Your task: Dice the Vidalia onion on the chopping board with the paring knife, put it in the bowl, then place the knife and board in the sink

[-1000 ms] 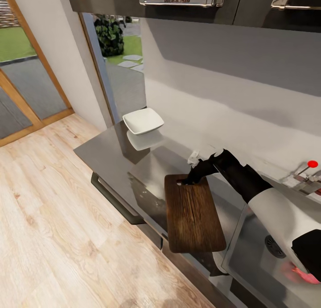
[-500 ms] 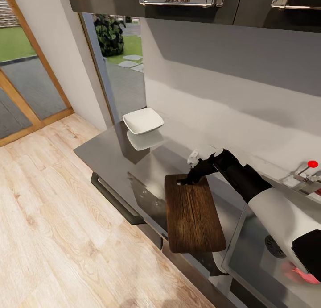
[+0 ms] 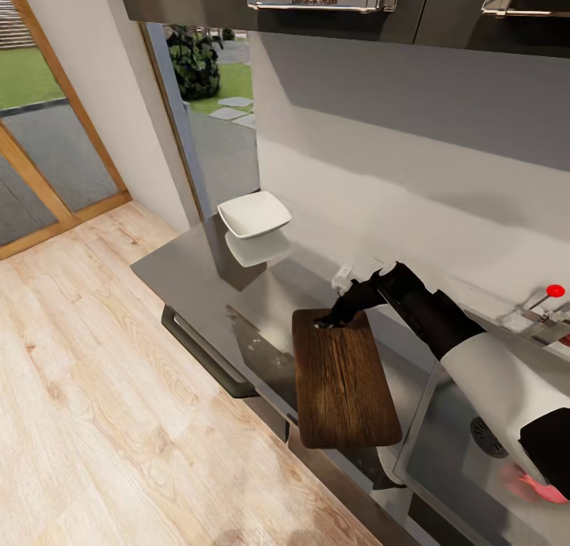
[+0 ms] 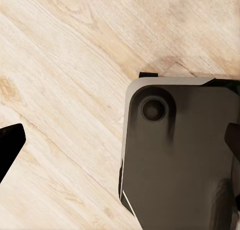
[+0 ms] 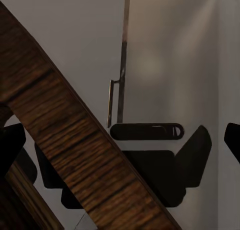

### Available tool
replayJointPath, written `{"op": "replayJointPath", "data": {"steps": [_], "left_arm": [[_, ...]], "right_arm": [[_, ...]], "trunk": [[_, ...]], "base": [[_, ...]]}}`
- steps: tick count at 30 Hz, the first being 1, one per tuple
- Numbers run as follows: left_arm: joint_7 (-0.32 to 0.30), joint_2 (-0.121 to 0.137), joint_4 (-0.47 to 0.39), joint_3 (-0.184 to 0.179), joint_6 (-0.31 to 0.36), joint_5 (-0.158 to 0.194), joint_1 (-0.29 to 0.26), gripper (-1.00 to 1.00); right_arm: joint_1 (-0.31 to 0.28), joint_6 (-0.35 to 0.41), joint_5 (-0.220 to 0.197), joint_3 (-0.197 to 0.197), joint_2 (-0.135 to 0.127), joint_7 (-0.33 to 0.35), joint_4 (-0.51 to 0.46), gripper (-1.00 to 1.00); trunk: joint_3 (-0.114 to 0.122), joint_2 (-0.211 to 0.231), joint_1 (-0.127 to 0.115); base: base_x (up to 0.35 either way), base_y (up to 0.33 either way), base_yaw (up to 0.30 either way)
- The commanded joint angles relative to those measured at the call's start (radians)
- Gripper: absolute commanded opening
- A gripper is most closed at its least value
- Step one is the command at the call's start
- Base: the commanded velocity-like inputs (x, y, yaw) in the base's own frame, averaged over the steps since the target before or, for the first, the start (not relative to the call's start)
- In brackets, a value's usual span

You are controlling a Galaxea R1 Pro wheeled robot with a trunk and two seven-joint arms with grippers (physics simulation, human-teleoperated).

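Inventory as I see it: one chopping board on the countertop beside the sink, one bowl. My right gripper is open at the board's far end; left gripper's fingers spread, empty.

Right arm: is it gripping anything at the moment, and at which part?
The right gripper sits at the far, slotted end of the chopping board, the board's edge between its jaws in the wrist view. They are open and do not clamp it.
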Motion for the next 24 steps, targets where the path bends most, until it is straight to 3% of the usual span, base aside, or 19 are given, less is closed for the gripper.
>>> {"op": "replayJointPath", "data": {"steps": [1,24], "left_arm": [[0.002,0.000,0.000,0.001,-0.003,0.001,0.000,1.00],[0.002,-0.002,0.000,0.001,-0.003,0.001,0.000,1.00]], "right_arm": [[-0.001,0.001,0.011,0.001,-0.001,0.008,-0.002,1.00],[-0.001,0.001,0.011,0.003,-0.002,0.006,0.000,1.00]], "trunk": [[-0.002,-0.002,0.001],[-0.002,-0.002,0.001]], "base": [[0.000,0.000,0.000],[0.000,0.000,0.000]]}}
